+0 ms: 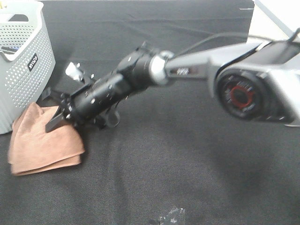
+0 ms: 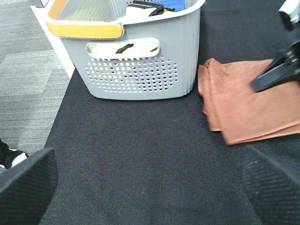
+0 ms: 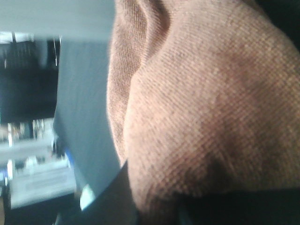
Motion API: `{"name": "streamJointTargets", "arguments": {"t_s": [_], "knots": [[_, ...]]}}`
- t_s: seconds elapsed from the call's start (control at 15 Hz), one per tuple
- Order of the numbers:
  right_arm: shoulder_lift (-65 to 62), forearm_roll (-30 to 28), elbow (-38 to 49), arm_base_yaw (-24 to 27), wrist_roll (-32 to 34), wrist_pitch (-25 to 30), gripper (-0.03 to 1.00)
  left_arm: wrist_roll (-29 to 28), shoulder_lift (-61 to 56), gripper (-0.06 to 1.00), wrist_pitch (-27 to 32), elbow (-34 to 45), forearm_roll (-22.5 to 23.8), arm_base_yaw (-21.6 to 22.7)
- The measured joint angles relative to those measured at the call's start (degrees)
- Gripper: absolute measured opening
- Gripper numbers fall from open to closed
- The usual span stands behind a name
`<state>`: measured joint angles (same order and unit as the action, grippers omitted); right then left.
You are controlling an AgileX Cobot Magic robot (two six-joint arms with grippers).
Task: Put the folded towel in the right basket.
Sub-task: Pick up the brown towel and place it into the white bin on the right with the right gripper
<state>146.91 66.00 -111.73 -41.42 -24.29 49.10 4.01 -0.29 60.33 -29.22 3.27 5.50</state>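
Note:
The folded brown towel [image 1: 42, 143] lies flat on the black table, against the foot of a grey perforated basket [image 1: 28, 70] at the far left. My right gripper [image 1: 55, 111] has reached across to the left and sits low over the towel's near-basket edge, jaws spread. One of its fingers [image 2: 274, 75] shows above the towel [image 2: 248, 108] in the left wrist view. The towel [image 3: 211, 117] fills the right wrist view at close range. My left gripper [image 2: 150, 176] is open and empty, hovering above bare table in front of the basket [image 2: 136, 70]. A white basket shows in part on the right.
The basket holds blue and black items [image 2: 159, 7] and has a yellow-padded rim [image 2: 84, 29]. The table's left edge [image 2: 54, 44] drops to grey floor. A small clear-and-black scrap [image 1: 171, 216] lies at the front edge. The right arm's body [image 1: 253, 89] spans the table's middle.

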Motion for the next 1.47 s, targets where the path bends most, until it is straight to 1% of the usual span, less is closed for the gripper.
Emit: {"name": "streamJointTargets", "arguments": {"t_s": [0.13, 0.33, 0.4, 0.47, 0.6, 0.67, 0.73, 0.93, 1.13, 1.2, 1.4, 1.47], "knots": [[-4.0, -6.7, 0.0, 1.9, 3.3, 5.7, 0.12, 0.0, 0.0, 0.99, 0.0, 0.0, 0.0, 0.0], [-10.9, -19.0, 0.0, 4.4, 7.6, 11.9, 0.12, 0.0, 0.0, 0.99, 0.0, 0.0, 0.0, 0.0], [-13.8, -22.4, 0.0, 5.5, 8.8, 14.1, 0.12, 0.0, 0.0, 0.99, 0.0, 0.0, 0.0, 0.0], [-17.7, -25.3, 0.0, 7.8, 10.4, 16.6, 0.12, 0.0, 0.0, 0.99, 0.0, 0.0, 0.0, 0.0], [-23.3, -26.7, 0.0, 11.9, 10.8, 18.7, 0.12, 0.0, 0.0, 0.99, 0.0, 0.0, 0.0, 0.0], [-26.9, -26.8, 0.0, 15.4, 10.8, 19.6, 0.12, 0.0, 0.0, 0.99, 0.0, 0.0, 0.0, 0.0], [-26.9, -26.8, 0.0, 15.4, 10.8, 19.6, 0.12, 0.0, 0.0, 0.99, 0.0, 0.0, 0.0, 0.0], [-34.3, -28.8, 0.0, 23.4, 10.8, 20.5, 0.12, 0.0, 0.0, 0.99, 0.0, 0.0, 0.1, 0.0], [-39.0, -34.8, -1.9, 32.1, 10.8, 20.7, 0.12, 0.0, 0.0, 0.99, 0.0, 0.0, 0.1, 0.0], [-39.6, -37.0, -3.8, 37.1, 11.9, 20.8, 0.12, 0.0, 0.0, 0.99, 0.0, 0.0, 0.1, 0.0], [-39.7, -38.6, -5.6, 49.2, 12.3, 20.7, 0.12, 0.0, 0.0, 0.99, 0.0, 0.0, 0.1, 0.0], [-39.5, -39.9, -5.6, 54.7, 12.3, 20.3, 0.12, 0.0, 0.0, 0.99, 0.0, 0.0, 0.1, 0.0]]}}
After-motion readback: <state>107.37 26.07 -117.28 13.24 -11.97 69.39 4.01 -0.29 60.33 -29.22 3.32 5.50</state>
